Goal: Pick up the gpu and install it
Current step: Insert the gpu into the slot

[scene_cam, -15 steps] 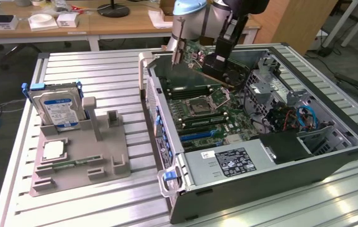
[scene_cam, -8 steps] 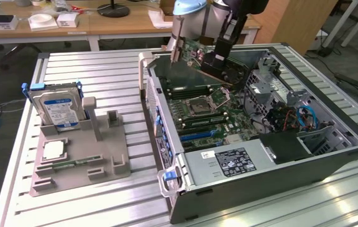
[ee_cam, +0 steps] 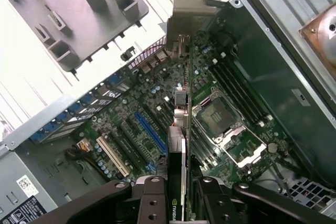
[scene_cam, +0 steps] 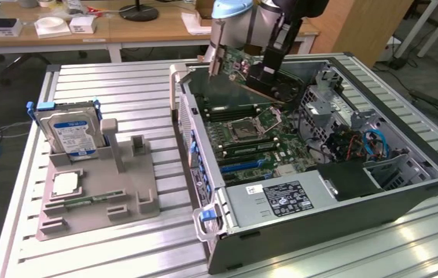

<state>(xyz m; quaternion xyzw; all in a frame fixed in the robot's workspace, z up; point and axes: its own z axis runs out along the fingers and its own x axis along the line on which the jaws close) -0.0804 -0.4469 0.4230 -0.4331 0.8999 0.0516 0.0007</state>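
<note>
End effector (ee_cam: 181,190) part-closed, clamped on gpu (ee_cam: 177,148). Card hangs edge-on over motherboard (ee_cam: 157,82) inside open PC case (scene_cam: 404,191), unseated. Blue slot (ee_cam: 149,129) and CPU socket (ee_cam: 220,119) beneath. 1 hard drive (scene_cam: 68,133) in grey holder (scene_cam: 118,191) beside case, on desk (scene_cam: 126,92).

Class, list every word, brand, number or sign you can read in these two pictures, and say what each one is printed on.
"NVIDIA", with its logo: on the edge of the gpu, in the wrist view.
Blue label on the hard drive: print too small to read.
Black label on the power supply: print too small to read.
White sticker with a code pattern: unreadable.
</note>
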